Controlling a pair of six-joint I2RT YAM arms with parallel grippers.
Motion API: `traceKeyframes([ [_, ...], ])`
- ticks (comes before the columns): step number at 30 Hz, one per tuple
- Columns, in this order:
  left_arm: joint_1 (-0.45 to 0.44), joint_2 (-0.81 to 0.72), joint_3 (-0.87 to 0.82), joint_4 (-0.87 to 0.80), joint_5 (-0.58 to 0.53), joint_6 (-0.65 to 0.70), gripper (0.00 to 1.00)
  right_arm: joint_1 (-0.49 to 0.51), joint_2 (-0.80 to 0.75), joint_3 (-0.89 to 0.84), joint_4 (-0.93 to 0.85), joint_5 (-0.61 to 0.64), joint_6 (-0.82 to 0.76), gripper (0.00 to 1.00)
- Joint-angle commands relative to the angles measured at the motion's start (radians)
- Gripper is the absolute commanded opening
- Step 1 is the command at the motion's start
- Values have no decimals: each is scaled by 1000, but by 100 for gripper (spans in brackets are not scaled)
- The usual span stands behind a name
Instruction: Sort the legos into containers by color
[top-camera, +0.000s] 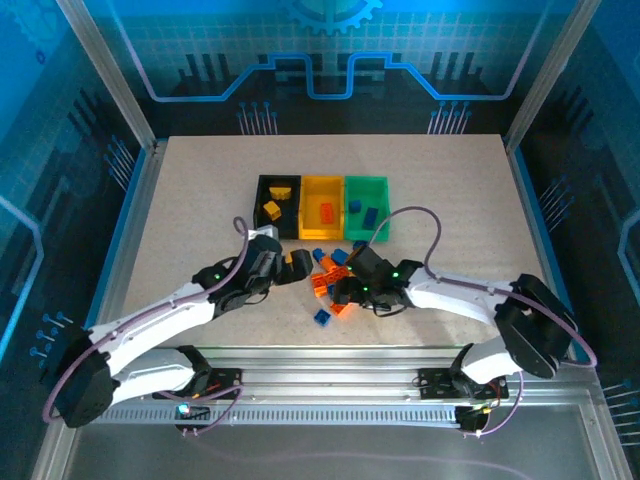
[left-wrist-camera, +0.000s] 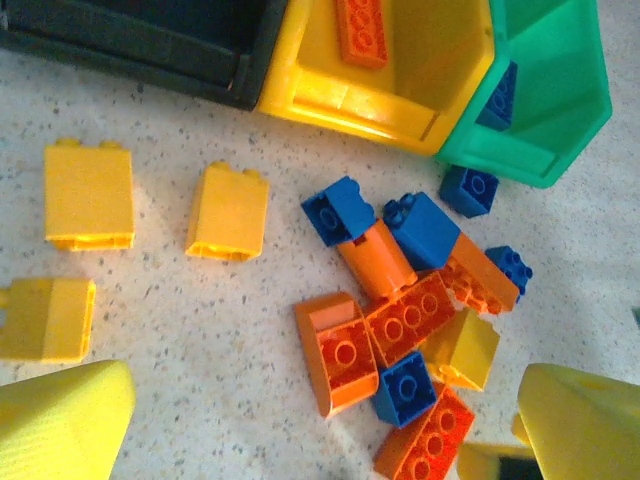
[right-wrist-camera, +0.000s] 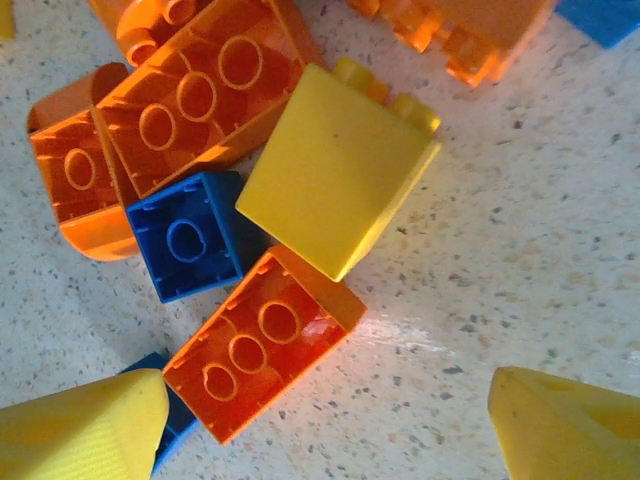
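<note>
While the legos (top-camera: 332, 275) lay heaped on the table (top-camera: 200, 200) at 6 o'clock of the containers (top-camera: 322, 179), the left claw (top-camera: 293, 263) gaped empty at the heap's 9 o'clock, the right claw (top-camera: 347, 292) spread empty at 5 o'clock.

A beige speckled tabletop (top-camera: 200, 210) takes up the middle of the overhead frame; the wrist views show dark grains flecking its light surface. A blue edge strip (top-camera: 128, 225) runs along its left side. Across the top of the frame stands a blue backdrop panel (top-camera: 420, 50) printed with circuit lines and a gear motif (top-camera: 330, 10). Slanted aluminium posts (top-camera: 105, 70) flank it at the upper corners, and grooved aluminium rails (top-camera: 330, 390) cross the bottom.
</note>
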Motion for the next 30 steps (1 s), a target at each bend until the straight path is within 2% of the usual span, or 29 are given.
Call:
traceKeyframes([
  [1, -2, -69, -38, 22, 20, -38, 99, 35, 70, 64, -22, 61, 69, 81],
  [5, -3, -136, -84, 30, 22, -37, 99, 89, 154, 148, -68, 95, 62, 79],
  [12, -2, -213, -124, 19, 16, -25, 99, 105, 248, 207, -181, 129, 124, 78],
  [20, -1, -235, -134, 15, 16, -14, 99, 94, 222, 174, -290, 211, 172, 64],
  [25, 0, -234, -133, 8, 18, -14, 99, 78, 182, 134, -241, 206, 114, 62],
  [30, -1, -235, -125, -17, 2, -14, 99, 67, 189, 129, -209, 183, 61, 45],
])
